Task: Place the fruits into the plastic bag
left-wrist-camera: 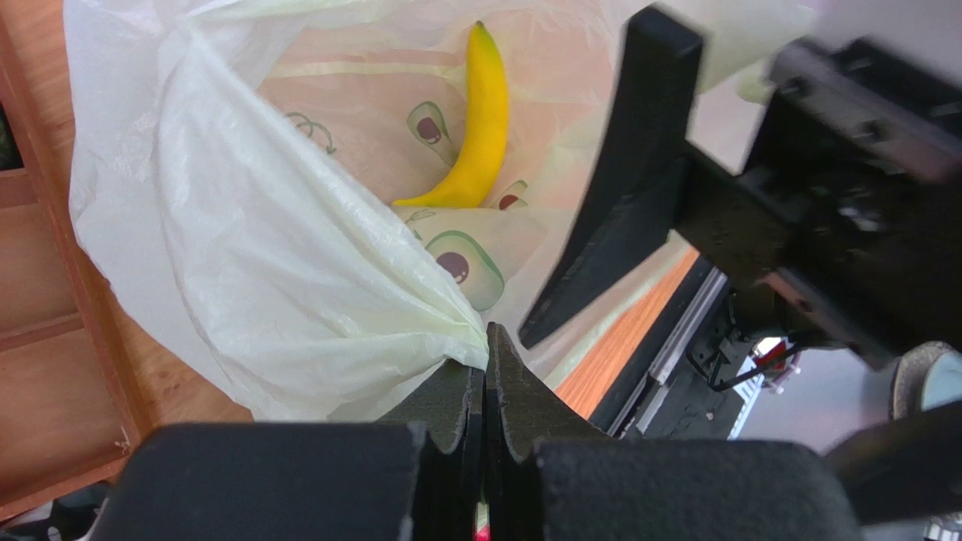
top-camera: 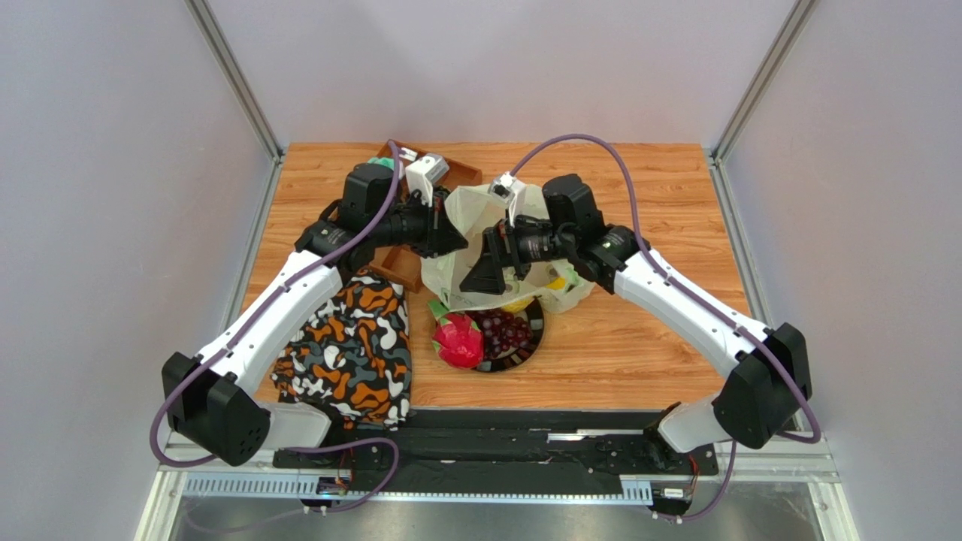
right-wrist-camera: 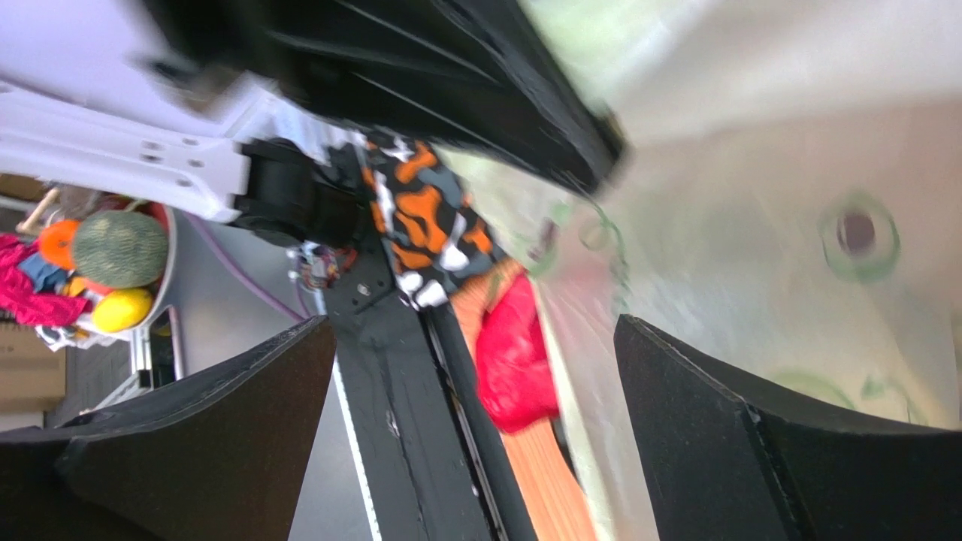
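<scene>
The left jaws are clamping together on a gathered fold of the plastic bag (left-wrist-camera: 260,259), with the banana (left-wrist-camera: 480,124) lying inside it, while the right jaws are standing wide apart beside the bag, gripping nothing. Just beside the bag, the dragon fruit (top-camera: 460,338) and grapes (top-camera: 506,333) are sitting in a dark bowl (top-camera: 535,336), near a patterned cloth (top-camera: 350,349). Everything is resting on a wooden bench (top-camera: 666,327) that pale grey walls (top-camera: 113,169) are enclosing.

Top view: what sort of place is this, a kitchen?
Probably a robot test cell, not a kitchen: a wooden table walled by plain grey panels, a left arm and right arm bolted at its near edge, a dragon fruit near a plastic bag.
</scene>
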Controlling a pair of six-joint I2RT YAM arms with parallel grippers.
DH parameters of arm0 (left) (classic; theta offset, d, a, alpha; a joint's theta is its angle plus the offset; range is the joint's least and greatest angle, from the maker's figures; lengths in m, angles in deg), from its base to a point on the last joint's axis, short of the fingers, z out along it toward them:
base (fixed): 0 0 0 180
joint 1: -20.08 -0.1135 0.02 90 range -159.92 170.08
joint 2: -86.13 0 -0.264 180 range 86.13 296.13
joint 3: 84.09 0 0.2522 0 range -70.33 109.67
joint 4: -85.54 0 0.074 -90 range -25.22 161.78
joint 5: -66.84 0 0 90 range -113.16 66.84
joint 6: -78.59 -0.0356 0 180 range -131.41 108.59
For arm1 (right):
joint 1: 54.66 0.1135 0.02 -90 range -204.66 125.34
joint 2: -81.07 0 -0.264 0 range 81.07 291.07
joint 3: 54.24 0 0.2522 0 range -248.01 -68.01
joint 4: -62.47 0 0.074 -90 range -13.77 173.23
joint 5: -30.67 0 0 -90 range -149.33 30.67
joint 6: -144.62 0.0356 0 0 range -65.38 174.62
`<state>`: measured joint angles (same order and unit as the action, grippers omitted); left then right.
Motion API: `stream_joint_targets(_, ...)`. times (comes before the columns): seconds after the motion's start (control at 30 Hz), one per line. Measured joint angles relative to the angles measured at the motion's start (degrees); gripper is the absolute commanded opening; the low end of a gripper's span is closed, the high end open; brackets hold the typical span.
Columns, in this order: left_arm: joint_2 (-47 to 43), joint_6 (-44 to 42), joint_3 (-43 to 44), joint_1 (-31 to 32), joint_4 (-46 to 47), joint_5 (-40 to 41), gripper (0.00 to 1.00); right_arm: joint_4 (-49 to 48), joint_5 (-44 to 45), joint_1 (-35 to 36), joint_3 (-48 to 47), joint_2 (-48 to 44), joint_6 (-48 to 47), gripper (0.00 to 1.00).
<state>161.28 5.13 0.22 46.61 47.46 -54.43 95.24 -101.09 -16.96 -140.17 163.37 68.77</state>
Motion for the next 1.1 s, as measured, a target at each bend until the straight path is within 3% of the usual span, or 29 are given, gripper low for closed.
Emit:
stream_joint_targets(0.17,0.22,0.31,0.0,0.0,0.2,0.52,0.0,5.73,4.28,0.0,3.43,-1.11,0.68,0.99)
stream_joint_targets(0.33,0.52,1.55,0.0,0.0,1.44,1.18,0.0,8.22,2.23,-0.02,4.04,-7.87,5.22,0.99)
stream_joint_targets(0.47,1.53,2.93,0.04,0.0,3.69,1.42,0.0,11.47,1.27,-1.7,-0.02,-11.96,8.59,0.98)
stream_joint_targets(0.7,5.2,4.83,2.03,0.0,5.75,4.15,0.0,17.64,-0.74,-12.74,-5.64,-14.58,13.68,0.98)
stream_joint_targets(1.1,8.81,7.41,4.9,0.0,10.47,4.44,0.0,24.79,-2.16,-13.16,-10.1,-14.69,14.51,0.96)
